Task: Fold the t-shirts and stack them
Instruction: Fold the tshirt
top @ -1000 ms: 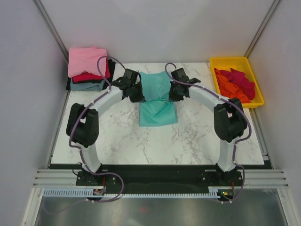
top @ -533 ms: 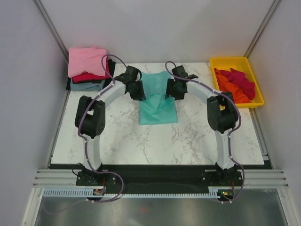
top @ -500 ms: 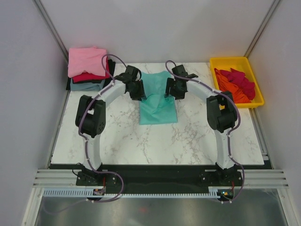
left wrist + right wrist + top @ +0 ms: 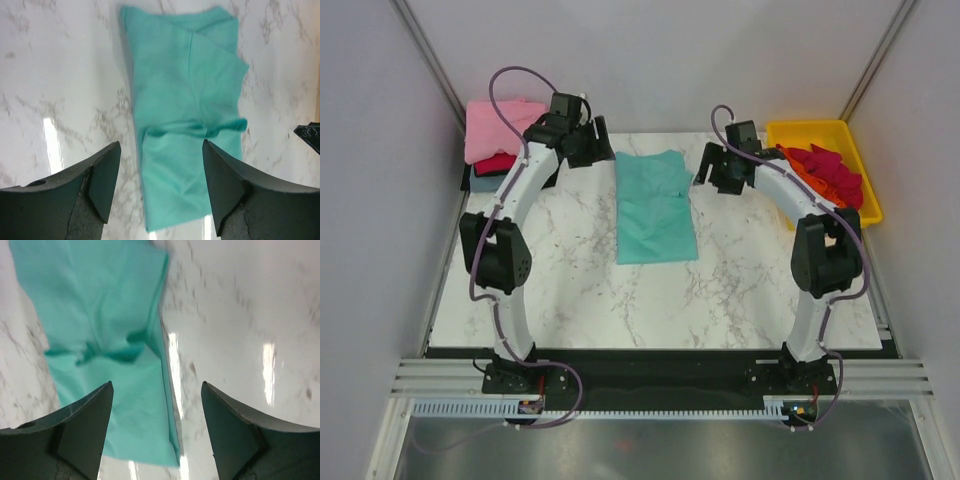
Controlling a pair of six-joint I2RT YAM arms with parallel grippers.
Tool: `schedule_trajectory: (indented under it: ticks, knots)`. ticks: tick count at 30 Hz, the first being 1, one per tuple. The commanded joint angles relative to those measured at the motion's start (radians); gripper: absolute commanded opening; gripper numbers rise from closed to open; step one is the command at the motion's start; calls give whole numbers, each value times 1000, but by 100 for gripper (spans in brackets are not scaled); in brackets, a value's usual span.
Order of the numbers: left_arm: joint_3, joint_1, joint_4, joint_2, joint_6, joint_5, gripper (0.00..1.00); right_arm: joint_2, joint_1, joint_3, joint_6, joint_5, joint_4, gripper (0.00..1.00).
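A teal-green t-shirt (image 4: 655, 205) lies folded into a long strip in the middle of the marble table, with a crease ridge across it. My left gripper (image 4: 588, 148) hovers off the shirt's far left corner and my right gripper (image 4: 715, 170) off its far right corner. In the left wrist view, the left gripper (image 4: 161, 146) is open above the teal shirt (image 4: 187, 110), nothing between its fingers. The right gripper (image 4: 156, 386) is also open, over the right edge of the shirt (image 4: 105, 305).
At the back left corner stands a stack of folded shirts, pink (image 4: 498, 125) on top, then crimson (image 4: 492, 163). A yellow tray (image 4: 802, 128) at the back right holds crumpled orange (image 4: 815, 182) and crimson (image 4: 840, 170) shirts. Grey walls close in both sides.
Both grippers were shut on the teal shirt's middle; they have opened, let go of it and swung outward and back. The shirt now lies flat.
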Motion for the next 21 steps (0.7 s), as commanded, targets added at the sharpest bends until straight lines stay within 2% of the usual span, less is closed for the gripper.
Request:
schedule_trajectory:
  ticks: [1, 2, 3, 5, 7, 10, 16, 21]
  knots:
    - [-266, -14, 24, -185, -6, 22, 73, -174, 33, -336, -7, -104, 121, 79]
    - [-450, -14, 123, -286, -20, 69, 72, -197, 47, -395, -6, -117, 161, 79]
    - [-537, -16, 166, -331, -37, 89, 72, -237, 56, -496, -3, -155, 180, 79]
    - [-756, -16, 238, -414, -75, 129, 72, -273, 70, -584, 0, -190, 232, 77]
    - [-922, -17, 320, -509, -107, 157, 72, -311, 88, -676, 5, -206, 255, 76]
    - [-1089, -19, 415, -597, -141, 203, 72, -330, 99, -751, 16, -216, 293, 75]
    - [-1305, -23, 597, -655, -212, 275, 70, -299, 102, -803, 38, -227, 356, 67]
    - [-1369, -25, 680, -620, -253, 310, 69, -282, 114, -819, 52, -230, 367, 55]
